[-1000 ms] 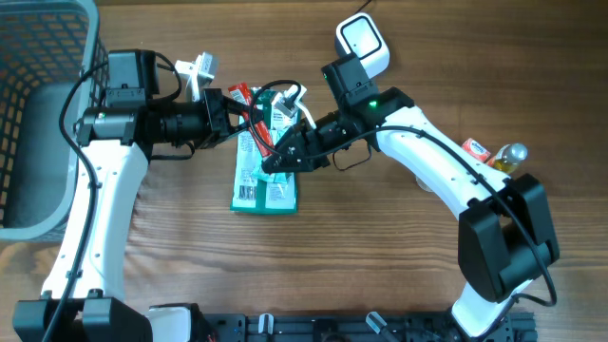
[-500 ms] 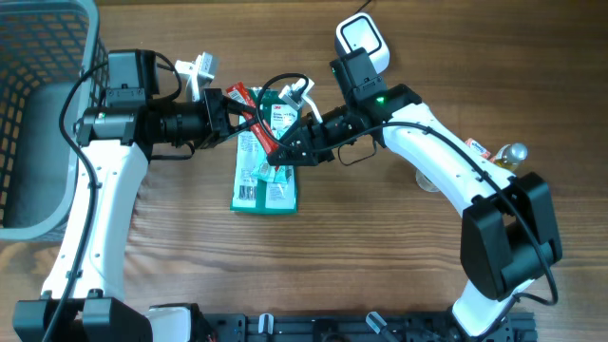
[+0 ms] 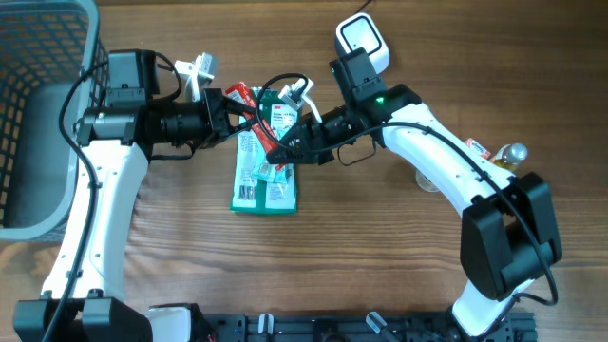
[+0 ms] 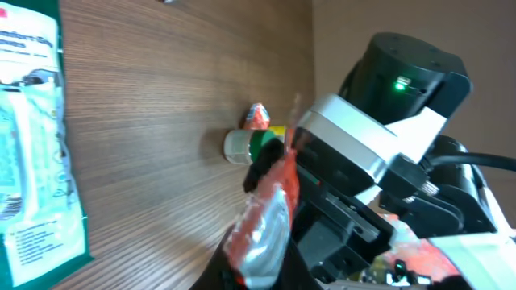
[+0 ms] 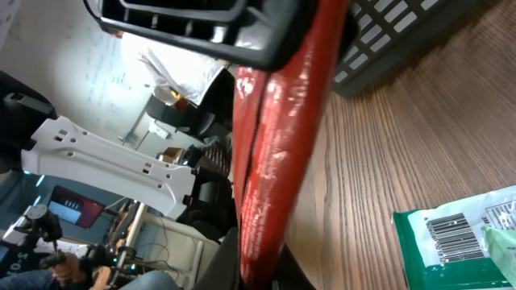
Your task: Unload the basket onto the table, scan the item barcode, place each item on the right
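You've got both pincers clamped on the red pouch (image 3: 245,96), upper centre of the overhead view: left gripper (image 3: 231,116) on its upper-left end, right gripper (image 3: 276,152) on the lower-right. The pouch hangs over the green packs (image 3: 266,193) lying flat. Scanner (image 3: 362,43) is up right of it. Basket (image 3: 52,43) at left: contents not discernible.

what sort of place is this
Most likely a robotics lab staged as a shop checkout: a grey basket and a white scanner-like box on a wooden table, with barcoded green packs and a red packet.
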{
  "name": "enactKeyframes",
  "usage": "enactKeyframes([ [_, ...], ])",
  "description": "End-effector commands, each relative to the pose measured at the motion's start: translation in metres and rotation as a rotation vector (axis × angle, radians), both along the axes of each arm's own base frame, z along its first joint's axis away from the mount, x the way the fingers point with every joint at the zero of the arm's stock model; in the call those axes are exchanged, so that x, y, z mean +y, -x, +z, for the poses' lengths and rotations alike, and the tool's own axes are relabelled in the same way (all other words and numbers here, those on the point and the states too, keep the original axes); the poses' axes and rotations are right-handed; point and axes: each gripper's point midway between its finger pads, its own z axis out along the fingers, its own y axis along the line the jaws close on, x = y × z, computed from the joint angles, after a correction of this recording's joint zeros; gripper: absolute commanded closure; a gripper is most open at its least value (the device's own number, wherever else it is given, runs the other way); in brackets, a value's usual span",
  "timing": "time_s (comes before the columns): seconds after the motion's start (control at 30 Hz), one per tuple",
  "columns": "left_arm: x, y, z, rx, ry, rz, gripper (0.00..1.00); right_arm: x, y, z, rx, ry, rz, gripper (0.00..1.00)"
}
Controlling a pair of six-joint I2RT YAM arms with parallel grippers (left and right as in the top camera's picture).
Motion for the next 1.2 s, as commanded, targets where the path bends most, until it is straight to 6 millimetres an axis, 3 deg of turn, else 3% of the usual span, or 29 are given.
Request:
enactKeyframes([
  [0.0,0.010,-0.008,-0.015,0.015,-0.070,0.049,0.96,-0.002,0.001,0.009,-0.041,-0.003,-0.009,0.96],
  [0.07,0.013,-0.011,-0.017,0.007,-0.092,0.062,0.95,-0.002,0.000,0.007,-0.045,0.009,-0.016,0.96],
  [0.1,0.014,-0.012,-0.018,0.002,-0.102,0.068,0.90,-0.002,-0.001,0.007,-0.045,0.011,-0.018,0.96],
  [0.17,0.017,-0.016,-0.020,-0.009,-0.123,0.082,0.49,-0.002,-0.001,0.006,-0.048,0.015,-0.021,0.96],
  [0.3,0.028,-0.024,-0.027,-0.027,-0.202,0.131,0.31,-0.003,-0.011,-0.011,-0.041,0.120,-0.089,0.96],
  [0.33,0.034,-0.027,-0.032,-0.027,-0.238,0.154,0.23,-0.005,-0.015,-0.017,-0.036,0.161,-0.115,0.96],
  [0.53,0.064,-0.038,-0.050,-0.022,-0.423,0.266,0.09,-0.008,-0.018,-0.027,-0.049,0.220,-0.141,0.96],
  [0.57,0.067,-0.038,-0.051,-0.021,-0.439,0.276,0.00,-0.008,-0.018,-0.028,-0.049,0.223,-0.142,0.96],
  [0.93,0.125,-0.046,-0.067,-0.010,-0.745,0.459,0.00,-0.016,-0.014,-0.065,-0.075,0.454,-0.196,0.96],
  [1.17,0.130,-0.045,-0.068,-0.005,-0.767,0.470,0.00,-0.033,-0.026,-0.090,-0.051,0.660,-0.335,0.96],
])
